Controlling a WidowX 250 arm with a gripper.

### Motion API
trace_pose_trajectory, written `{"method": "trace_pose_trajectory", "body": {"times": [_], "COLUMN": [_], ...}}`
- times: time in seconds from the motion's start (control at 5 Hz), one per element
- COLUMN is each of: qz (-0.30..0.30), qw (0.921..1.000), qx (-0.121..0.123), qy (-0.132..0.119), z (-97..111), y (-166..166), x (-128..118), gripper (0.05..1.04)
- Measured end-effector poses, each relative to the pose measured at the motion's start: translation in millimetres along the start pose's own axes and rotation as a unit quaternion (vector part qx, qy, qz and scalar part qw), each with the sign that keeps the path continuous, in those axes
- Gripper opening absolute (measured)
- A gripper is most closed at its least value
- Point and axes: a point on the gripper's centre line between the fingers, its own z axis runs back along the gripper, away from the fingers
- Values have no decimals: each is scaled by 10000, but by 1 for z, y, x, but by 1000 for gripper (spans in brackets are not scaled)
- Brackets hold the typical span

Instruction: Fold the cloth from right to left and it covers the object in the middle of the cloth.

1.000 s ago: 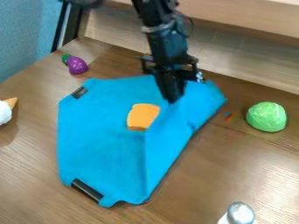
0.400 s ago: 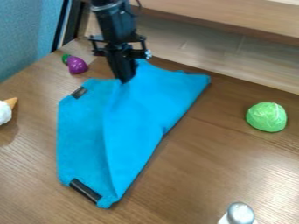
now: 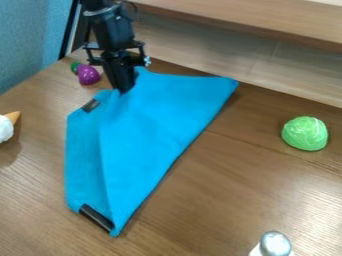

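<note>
The black 2-finger gripper (image 3: 123,91) has moved left since the previous frame, drawing the folded layer of the blue fabric cloth (image 3: 160,120) with it; more of the cloth's left part is covered. The fold lies over the spot where the orange block sits in an earlier frame. The claw is pinched closed on the cloth at its upper left.

The cloth's long axis slants from upper right to lower left, narrowing to a tip at the bottom. Its right edge runs diagonally across the brown wooden table (image 3: 220,200); 2 black strips, an upper one (image 3: 90,105) and a lower one (image 3: 97,218), mark the left side. A wide stretch of wood separates the cloth from the round green toy cabbage (image 3: 304,133). The purple toy eggplant (image 3: 87,74) is near the gripper, on its left.
</note>
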Motion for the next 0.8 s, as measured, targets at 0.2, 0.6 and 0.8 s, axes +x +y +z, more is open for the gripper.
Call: {"method": "trace_pose_trajectory", "body": {"times": [0.2, 0.6, 0.8], "qz": [32, 115, 239], "qw": [9999, 9991, 9979], "qx": [38, 69, 18], "qy": [166, 411, 594], "z": [-8, -23, -37], "y": [14, 28, 34], "x": [-3, -12, -19], "gripper": [58, 58, 83]}}
